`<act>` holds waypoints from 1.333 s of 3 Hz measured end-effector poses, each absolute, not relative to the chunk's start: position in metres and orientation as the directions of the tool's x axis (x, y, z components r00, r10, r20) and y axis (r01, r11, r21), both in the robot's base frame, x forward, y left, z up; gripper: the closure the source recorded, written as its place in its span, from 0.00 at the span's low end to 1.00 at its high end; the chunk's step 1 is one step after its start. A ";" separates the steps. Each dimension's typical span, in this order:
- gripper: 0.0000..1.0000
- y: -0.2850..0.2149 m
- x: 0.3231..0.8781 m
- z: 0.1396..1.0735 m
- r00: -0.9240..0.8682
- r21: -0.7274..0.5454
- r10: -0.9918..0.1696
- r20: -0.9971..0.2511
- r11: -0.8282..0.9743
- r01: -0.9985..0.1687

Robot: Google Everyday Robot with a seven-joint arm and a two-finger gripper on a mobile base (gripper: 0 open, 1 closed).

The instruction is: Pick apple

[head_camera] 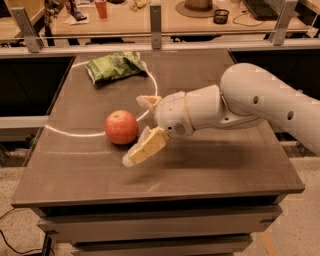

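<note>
The apple (121, 127) is round and red-orange, resting on the dark table (215, 165) left of centre. My gripper (139, 131) reaches in from the right on a white arm and sits just to the right of the apple. It is open. One cream finger (148, 102) is behind the apple's right side, the other (144, 148) is in front of it and lower. The apple lies at the mouth of the jaws, not gripped.
A green snack bag (114, 65) lies at the table's back left. A thin white arc (70, 131) is marked on the tabletop around the apple. A wooden desk with a cup and clutter (150, 15) stands behind a rail.
</note>
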State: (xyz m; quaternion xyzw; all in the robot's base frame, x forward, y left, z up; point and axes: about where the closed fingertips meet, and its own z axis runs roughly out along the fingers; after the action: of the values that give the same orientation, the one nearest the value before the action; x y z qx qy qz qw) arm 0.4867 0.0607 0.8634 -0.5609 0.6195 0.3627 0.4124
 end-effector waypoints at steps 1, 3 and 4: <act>0.00 0.073 0.495 0.857 -0.020 -0.019 -0.397 -0.918 0.095 -0.995; 0.19 0.090 0.505 0.855 0.003 -0.032 -0.391 -0.920 0.066 -0.997; 0.41 0.091 0.506 0.854 0.011 -0.035 -0.390 -0.921 0.053 -0.998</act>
State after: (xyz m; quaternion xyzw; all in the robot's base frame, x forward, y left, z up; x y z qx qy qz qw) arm 0.5064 0.0912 0.8536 -0.5802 0.5981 0.3696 0.4112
